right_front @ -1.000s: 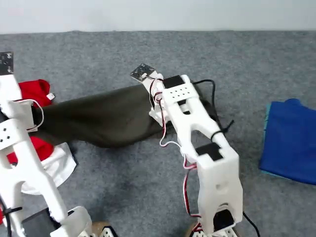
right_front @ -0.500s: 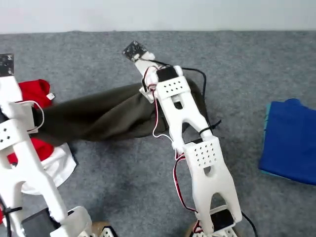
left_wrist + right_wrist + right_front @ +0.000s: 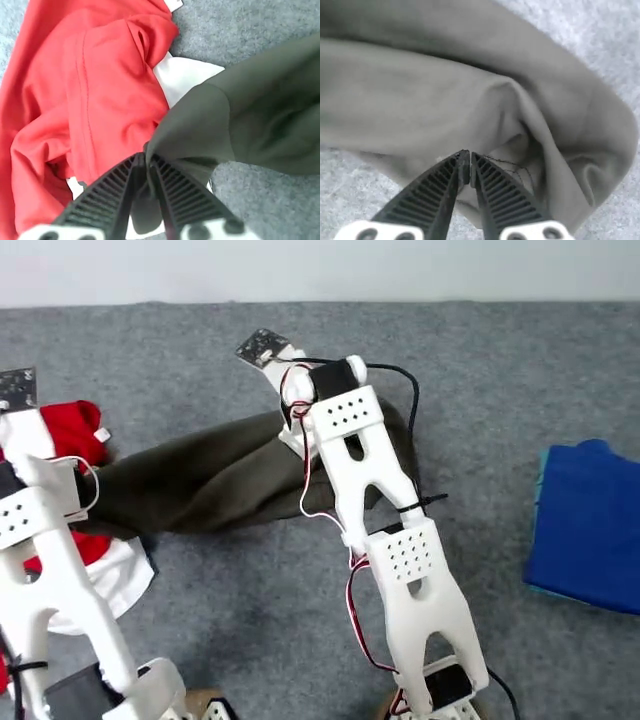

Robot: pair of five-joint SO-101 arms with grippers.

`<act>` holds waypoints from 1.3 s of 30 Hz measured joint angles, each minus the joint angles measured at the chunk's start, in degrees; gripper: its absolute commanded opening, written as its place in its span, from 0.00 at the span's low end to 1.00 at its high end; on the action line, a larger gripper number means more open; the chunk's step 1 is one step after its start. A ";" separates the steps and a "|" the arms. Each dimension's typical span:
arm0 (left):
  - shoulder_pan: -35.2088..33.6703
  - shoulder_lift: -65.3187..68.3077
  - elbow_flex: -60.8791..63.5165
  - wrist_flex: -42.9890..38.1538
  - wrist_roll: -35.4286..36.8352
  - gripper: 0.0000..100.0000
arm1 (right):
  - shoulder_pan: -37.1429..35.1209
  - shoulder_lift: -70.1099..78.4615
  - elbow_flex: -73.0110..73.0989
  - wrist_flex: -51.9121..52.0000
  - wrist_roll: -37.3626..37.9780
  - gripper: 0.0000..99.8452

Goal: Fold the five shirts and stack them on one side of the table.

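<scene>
The dark olive shirt (image 3: 210,480) lies stretched across the middle of the grey table (image 3: 520,370), held only at its left end. The left gripper (image 3: 146,159) has its jaws pressed together on one corner of this shirt, and the cloth is bunched between the ribbed fingers (image 3: 185,200). This end hangs just over the red shirt (image 3: 75,425), which lies crumpled at the left side of the table. A white shirt (image 3: 115,580) lies partly under the red one, and its edge comes out toward the front.

The right gripper (image 3: 469,157) is also closed narrowly, but empty, just above the olive shirt near its other end. Under the gripper the cloth rises in soft wrinkles. In the high view the right arm (image 3: 385,530) reaches from the front edge over this end of the shirt, and the left arm (image 3: 45,550) stands along the left edge.

A folded blue shirt (image 3: 590,525) lies at the right side, well apart from the olive one and cut by the border of the view. A wide strip of grey table shows between these two shirts. Another strip runs behind the olive shirt up to the far edge, where the table meets a pale wall (image 3: 320,270).
</scene>
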 measured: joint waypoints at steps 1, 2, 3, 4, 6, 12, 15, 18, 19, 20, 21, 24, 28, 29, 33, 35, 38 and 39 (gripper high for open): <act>0.00 0.00 0.00 -0.18 0.00 0.01 | 0.00 -0.44 1.23 0.00 0.00 0.01; 0.00 0.00 0.00 -0.26 0.00 0.01 | -0.26 -1.41 3.08 0.00 0.00 0.01; 0.00 0.00 0.00 -0.26 0.00 0.01 | -0.70 -2.81 5.71 0.00 0.00 0.02; 0.00 0.00 0.00 -0.26 0.00 0.01 | -1.32 -4.66 8.79 0.00 0.00 0.03; 0.09 0.00 0.00 -0.26 0.00 0.01 | -1.85 -9.05 15.65 0.00 0.00 0.09; 0.09 0.00 0.00 -0.26 0.00 0.01 | -3.52 -18.99 31.65 0.00 0.00 0.19; 0.09 0.00 0.00 -0.26 0.00 0.01 | -5.01 -19.78 32.97 0.00 0.00 0.19; 0.09 0.00 0.00 -0.26 0.00 0.01 | -6.59 -19.87 33.23 0.00 1.14 0.19; 0.09 0.00 0.00 -0.26 0.00 0.01 | -6.95 -19.87 33.23 0.00 1.32 0.19; 0.09 0.00 0.09 -0.26 0.00 0.01 | -7.12 -19.78 33.23 0.00 1.49 0.19; 0.09 0.00 0.09 -0.26 0.00 0.01 | -7.21 -19.08 33.23 0.00 1.67 0.19; 0.09 0.00 0.09 -0.26 0.00 0.01 | -7.21 -15.65 33.23 0.00 1.85 0.19; 0.09 0.00 0.09 -0.26 0.00 0.01 | -7.21 -11.52 33.23 0.00 1.85 0.19; 0.09 0.00 0.09 -0.26 0.00 0.01 | -7.12 -10.73 33.23 -0.09 1.85 0.19; 0.09 0.00 0.09 -0.26 0.00 0.01 | -6.24 -9.41 33.23 -1.58 1.93 0.19; 0.09 0.00 0.09 -0.26 0.00 0.01 | -5.89 -9.32 33.23 -2.02 1.93 0.19; 0.09 0.00 0.09 -0.26 0.00 0.01 | -5.45 -9.32 32.88 -2.20 1.93 0.19; 0.09 0.00 0.09 -0.26 0.00 0.01 | -5.36 -9.32 32.18 -2.20 1.93 0.19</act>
